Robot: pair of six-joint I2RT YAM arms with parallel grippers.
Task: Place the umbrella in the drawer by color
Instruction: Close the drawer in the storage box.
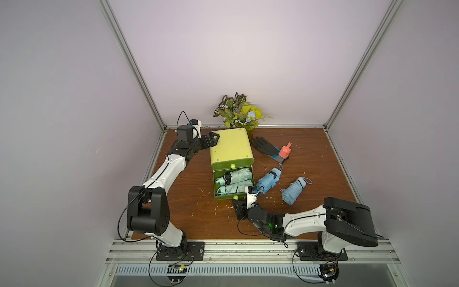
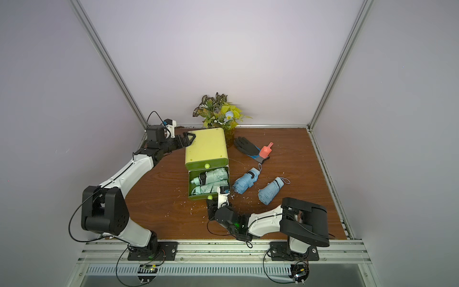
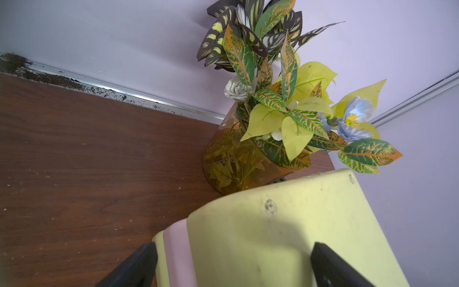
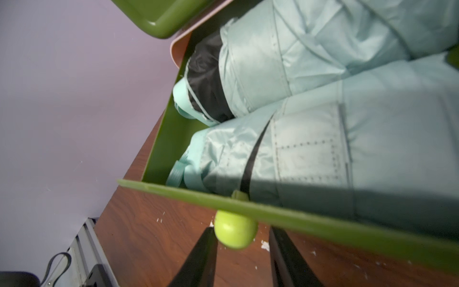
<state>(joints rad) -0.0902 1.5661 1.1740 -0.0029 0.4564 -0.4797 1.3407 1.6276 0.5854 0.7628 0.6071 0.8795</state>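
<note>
Had right fingers narrow around the knob of the open drawer, grip unclear, mint umbrellas inside; left fingers wide over the cabinet, probably bracing. Saw two blue umbrellas on the worktop.

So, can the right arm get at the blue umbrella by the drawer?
Likely yes: the umbrella lies on the table beside the open drawer, close to the right gripper at the knob, nothing between.
</note>
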